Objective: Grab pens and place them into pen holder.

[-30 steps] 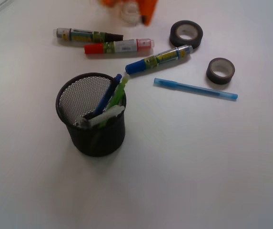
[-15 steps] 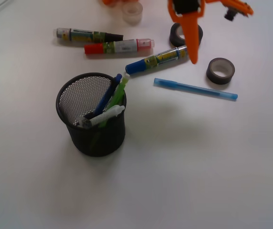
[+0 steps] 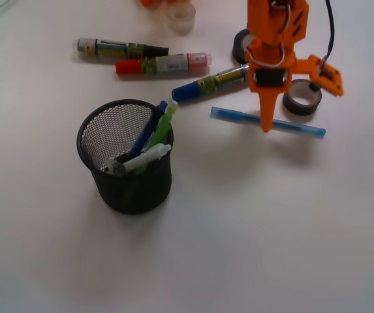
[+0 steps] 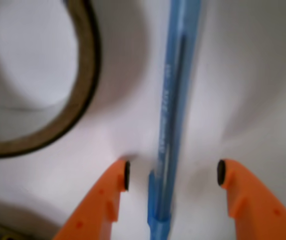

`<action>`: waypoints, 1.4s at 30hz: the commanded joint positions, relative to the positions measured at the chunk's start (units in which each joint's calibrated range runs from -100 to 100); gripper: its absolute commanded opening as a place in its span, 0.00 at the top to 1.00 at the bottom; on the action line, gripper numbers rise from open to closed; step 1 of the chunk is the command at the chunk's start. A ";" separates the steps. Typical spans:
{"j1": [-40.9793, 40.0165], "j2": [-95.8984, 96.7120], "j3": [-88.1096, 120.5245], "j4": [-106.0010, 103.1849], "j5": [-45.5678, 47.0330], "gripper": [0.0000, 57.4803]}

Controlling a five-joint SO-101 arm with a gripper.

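A: The orange hand (image 3: 284, 107) has come down from the top of the front view in the last second and now hangs over the light blue pen (image 3: 268, 122), which has not shifted.

B: Its jaws?

A: Spread apart. The wrist view has the light blue pen (image 4: 172, 120) lying flat on the white worktop (image 3: 271, 222) between 2 orange fingertips (image 4: 110, 192), neither touching it.

B: The other pens?

A: 4 stand tilted in the black mesh pen holder (image 3: 126, 156): dark blue pen (image 3: 146, 130), lime green pen (image 3: 163, 127), white pen (image 3: 146, 158), silver-grey pen (image 3: 113, 166).

B: Around them?

A: 3 capped markers (image 3: 163, 63) lie behind, and 2 tape rolls sit just beside the hand.
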 commanded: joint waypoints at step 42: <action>19.96 -51.50 17.10 -35.99 -10.01 0.99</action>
